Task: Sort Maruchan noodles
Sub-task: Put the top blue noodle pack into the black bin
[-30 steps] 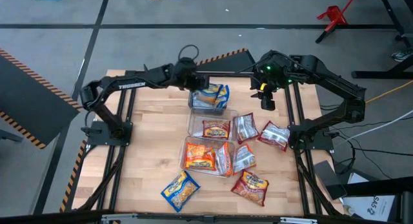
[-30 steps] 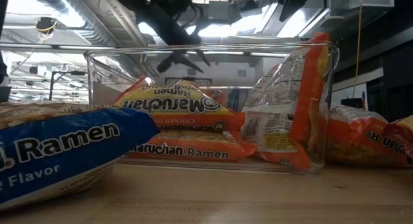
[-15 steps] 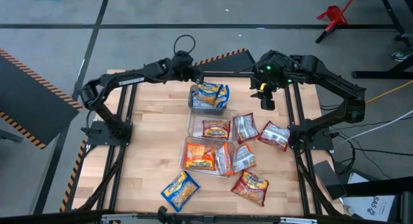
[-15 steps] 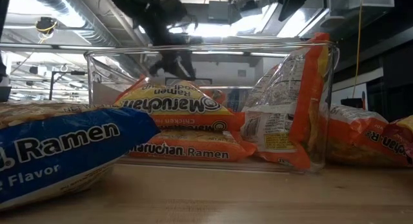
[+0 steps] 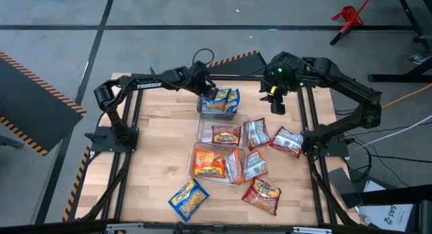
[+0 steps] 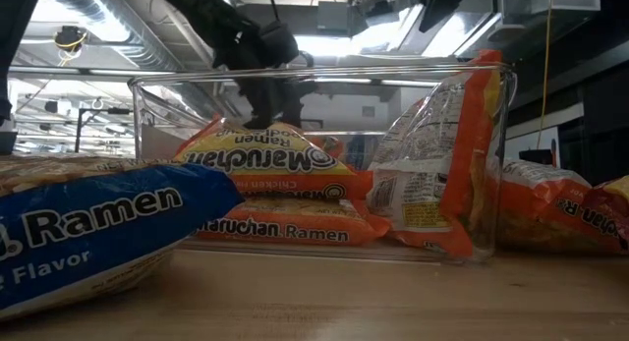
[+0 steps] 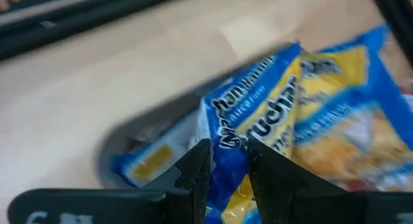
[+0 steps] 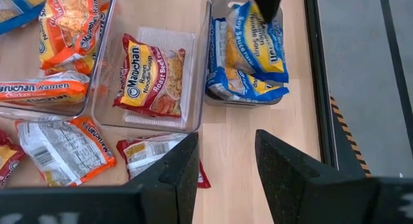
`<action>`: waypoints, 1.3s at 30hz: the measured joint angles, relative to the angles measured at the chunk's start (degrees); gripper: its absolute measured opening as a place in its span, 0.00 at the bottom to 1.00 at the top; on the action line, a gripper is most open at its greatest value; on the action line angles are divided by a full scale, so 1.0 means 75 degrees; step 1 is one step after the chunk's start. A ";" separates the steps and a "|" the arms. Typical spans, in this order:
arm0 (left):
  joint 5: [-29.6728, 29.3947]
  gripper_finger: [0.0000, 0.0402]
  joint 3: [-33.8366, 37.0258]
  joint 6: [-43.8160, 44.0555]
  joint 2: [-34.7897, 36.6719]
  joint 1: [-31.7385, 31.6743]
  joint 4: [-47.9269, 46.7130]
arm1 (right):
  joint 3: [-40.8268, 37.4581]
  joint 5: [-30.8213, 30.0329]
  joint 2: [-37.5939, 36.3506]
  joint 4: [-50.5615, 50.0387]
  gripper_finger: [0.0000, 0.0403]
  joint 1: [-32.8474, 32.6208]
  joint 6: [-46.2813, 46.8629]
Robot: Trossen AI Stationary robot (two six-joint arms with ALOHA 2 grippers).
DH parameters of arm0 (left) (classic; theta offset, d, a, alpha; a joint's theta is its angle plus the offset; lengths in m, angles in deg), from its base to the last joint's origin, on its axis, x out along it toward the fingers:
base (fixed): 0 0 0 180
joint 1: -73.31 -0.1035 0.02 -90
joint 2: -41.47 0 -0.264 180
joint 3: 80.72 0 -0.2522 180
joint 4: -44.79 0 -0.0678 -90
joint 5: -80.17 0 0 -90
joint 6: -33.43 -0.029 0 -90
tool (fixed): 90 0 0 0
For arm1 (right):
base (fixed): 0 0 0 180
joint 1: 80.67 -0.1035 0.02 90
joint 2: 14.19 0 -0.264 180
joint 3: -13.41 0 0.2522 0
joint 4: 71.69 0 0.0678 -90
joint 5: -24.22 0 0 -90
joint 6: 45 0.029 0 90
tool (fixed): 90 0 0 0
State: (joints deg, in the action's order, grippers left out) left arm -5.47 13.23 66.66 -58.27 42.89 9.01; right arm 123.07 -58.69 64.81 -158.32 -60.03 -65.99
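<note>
Where the far clear plastic bin [image 5: 217, 106] sits at the table's back edge, blue-and-yellow crinkly Maruchan noodle packets [image 5: 221, 99] lie piled inside it. The left gripper [image 5: 208, 92] is coming down on that pile, its two dark fingers [image 7: 195, 173] narrowly parted just over a blue packet [image 7: 271, 121], with nothing pinched between them yet. The middle clear bin [image 5: 219, 131] holds a red-and-yellow packet [image 5: 226, 134], and the near clear bin [image 5: 214, 163] holds orange packets [image 5: 209, 162]. Loose packets lie around them on the wooden table [image 5: 155, 153]: a blue one [image 5: 188, 198] at the front, red and silver ones [image 5: 286, 141] to the right. The right gripper [image 5: 277, 106] hangs above bare table beside the far bin, fingers [image 8: 171, 179] apart a little and holding nothing. Half a second earlier the left gripper was farther back, off the bin; the right arm has not moved.
</note>
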 joint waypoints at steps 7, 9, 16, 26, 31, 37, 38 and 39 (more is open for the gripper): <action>0.0811 0.24 0.0000 0.0526 0.0055 0.0093 -0.0198 | 0.0000 0.0258 0.0233 0.0399 0.34 0.0000 -0.0114; 0.0655 0.24 0.0000 0.0447 0.0161 0.0079 -0.0298 | 0.0000 0.0652 0.0395 0.0767 0.34 0.0003 -0.0457; -0.0270 0.24 0.0000 -0.0127 0.0615 0.0002 -0.0554 | 0.0000 0.0852 0.1461 0.2697 0.34 0.0003 -0.1701; -0.0778 0.24 -0.0006 -0.0988 0.0679 -0.0079 -0.1661 | -0.0003 0.0703 0.3815 0.3291 0.34 0.0460 -0.2256; -0.0860 0.24 -0.0006 -0.1106 0.0676 -0.0082 -0.1667 | -0.0003 0.0338 0.4574 0.3906 0.34 0.0707 -0.2109; -0.0831 0.24 -0.0006 -0.1117 0.0676 -0.0022 -0.1784 | -0.0003 0.0043 0.5022 0.3943 0.34 0.0714 -0.2042; -0.0822 0.24 -0.0006 -0.1117 0.0676 -0.0021 -0.1781 | -0.0003 -0.0020 0.5081 0.3920 0.34 0.0708 -0.2041; -0.0787 0.24 -0.0006 -0.1117 0.0676 -0.0018 -0.1781 | -0.0003 -0.0029 0.5130 0.3906 0.34 0.0705 -0.2038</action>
State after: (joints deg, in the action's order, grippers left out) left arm -11.37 13.19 58.29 -53.20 42.76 -4.35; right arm 123.05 -58.91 103.29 -129.02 -54.74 -81.27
